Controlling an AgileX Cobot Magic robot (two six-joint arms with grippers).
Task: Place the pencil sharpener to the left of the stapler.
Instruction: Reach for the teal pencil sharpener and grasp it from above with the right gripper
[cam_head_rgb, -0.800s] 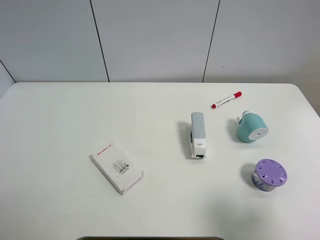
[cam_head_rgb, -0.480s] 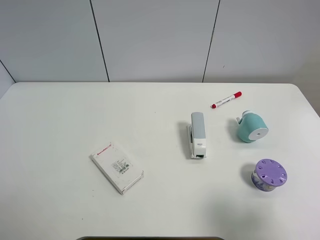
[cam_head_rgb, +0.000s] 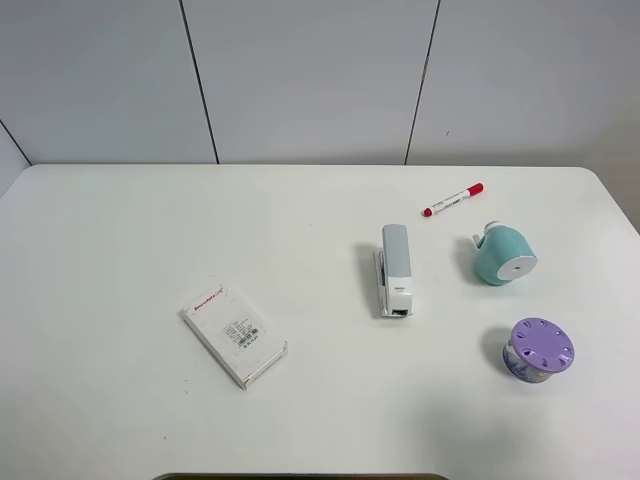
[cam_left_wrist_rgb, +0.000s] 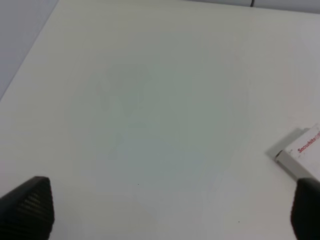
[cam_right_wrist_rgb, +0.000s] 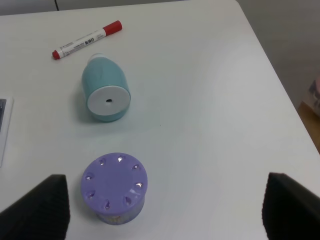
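Observation:
The teal pencil sharpener (cam_head_rgb: 503, 256) lies on its side on the white table, white round face toward the front, to the right of the light-grey stapler (cam_head_rgb: 395, 270). In the right wrist view the pencil sharpener (cam_right_wrist_rgb: 105, 90) lies well ahead of my right gripper (cam_right_wrist_rgb: 167, 200), which is open and empty; only a sliver of the stapler (cam_right_wrist_rgb: 2, 130) shows at the frame edge. My left gripper (cam_left_wrist_rgb: 165, 205) is open over bare table, holding nothing. Neither arm shows in the exterior high view.
A purple round holed container (cam_head_rgb: 539, 350) stands in front of the sharpener, close to the right gripper (cam_right_wrist_rgb: 115, 189). A red-capped marker (cam_head_rgb: 452, 200) lies behind the sharpener. A white labelled box (cam_head_rgb: 234, 333) lies front left. The table's right edge (cam_right_wrist_rgb: 280, 95) is near.

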